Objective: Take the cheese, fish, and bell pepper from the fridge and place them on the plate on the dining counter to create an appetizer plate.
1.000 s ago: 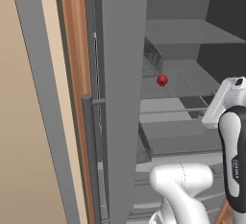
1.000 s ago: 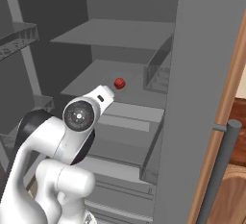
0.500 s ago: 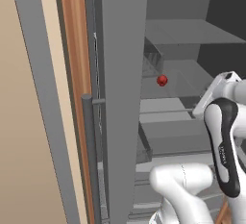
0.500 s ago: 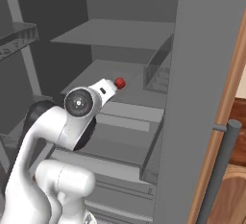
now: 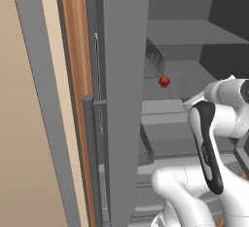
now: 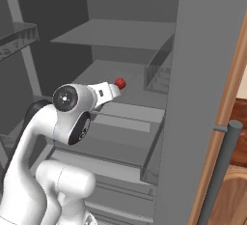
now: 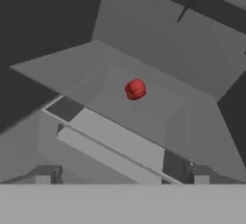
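The bell pepper (image 5: 164, 81) (image 6: 120, 83) (image 7: 135, 89), a small dark-red lumpy ball, lies alone on a middle shelf of the open grey fridge (image 5: 194, 31) (image 6: 116, 31). My gripper (image 7: 122, 176) is open, its two dark tips wide apart with nothing between them. It points at the pepper from the near side of the shelf, a short way off. In the right base view my white hand (image 6: 103, 93) reaches in just short of the pepper. The cheese, the fish, the plate and the dining counter are out of view.
The open fridge door (image 5: 121, 99) (image 6: 202, 98) stands on edge beside the arm, with its grey bar handle (image 5: 90, 158) (image 6: 219, 171). A pulled-out drawer (image 6: 120, 122) sits under the pepper's shelf. A clear bin (image 6: 159, 69) is fixed to the inside of the fridge door.
The arm has refolded and the hand has edged a little closer to the bell pepper. The pepper has not moved, and the jaws stay open.
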Controlling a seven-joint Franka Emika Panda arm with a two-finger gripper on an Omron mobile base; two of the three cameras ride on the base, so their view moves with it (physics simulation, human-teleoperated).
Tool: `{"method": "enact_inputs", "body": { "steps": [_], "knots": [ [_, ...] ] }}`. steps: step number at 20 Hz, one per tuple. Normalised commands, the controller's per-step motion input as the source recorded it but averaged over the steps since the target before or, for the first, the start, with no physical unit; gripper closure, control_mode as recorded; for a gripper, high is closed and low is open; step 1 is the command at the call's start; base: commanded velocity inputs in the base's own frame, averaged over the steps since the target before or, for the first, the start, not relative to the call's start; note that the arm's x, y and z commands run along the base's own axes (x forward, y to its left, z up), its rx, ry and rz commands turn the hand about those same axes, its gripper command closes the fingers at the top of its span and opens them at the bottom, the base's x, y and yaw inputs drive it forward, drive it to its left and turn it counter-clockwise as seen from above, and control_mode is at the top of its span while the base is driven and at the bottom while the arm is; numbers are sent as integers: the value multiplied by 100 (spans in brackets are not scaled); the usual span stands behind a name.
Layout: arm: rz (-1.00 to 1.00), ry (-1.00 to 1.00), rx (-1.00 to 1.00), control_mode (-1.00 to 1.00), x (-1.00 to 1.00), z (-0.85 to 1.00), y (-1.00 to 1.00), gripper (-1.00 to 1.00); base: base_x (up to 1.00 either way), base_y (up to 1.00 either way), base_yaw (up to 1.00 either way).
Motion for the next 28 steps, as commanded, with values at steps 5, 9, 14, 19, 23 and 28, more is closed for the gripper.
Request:
{"method": "enact_inputs", "body": {
  "steps": [5, 9, 14, 19, 23, 28],
  "knots": [
    [-26, 0, 34, -100, 1, 0, -17, -100, 0, 0, 0],
    [-14, 3, 32, -100, 17, 10, -13, -100, 0, 0, 0],
    [-1, 7, 23, -100, 34, 6, 0, -100, 0, 0, 0],
    [3, 4, 7, -100, 50, 0, 0, -100, 0, 0, 0],
    [0, 3, 0, -100, 48, -4, 21, -100, 0, 0, 0],
    [0, 0, -2, -100, 42, -22, 34, -100, 0, 0, 0]
  ]
}}
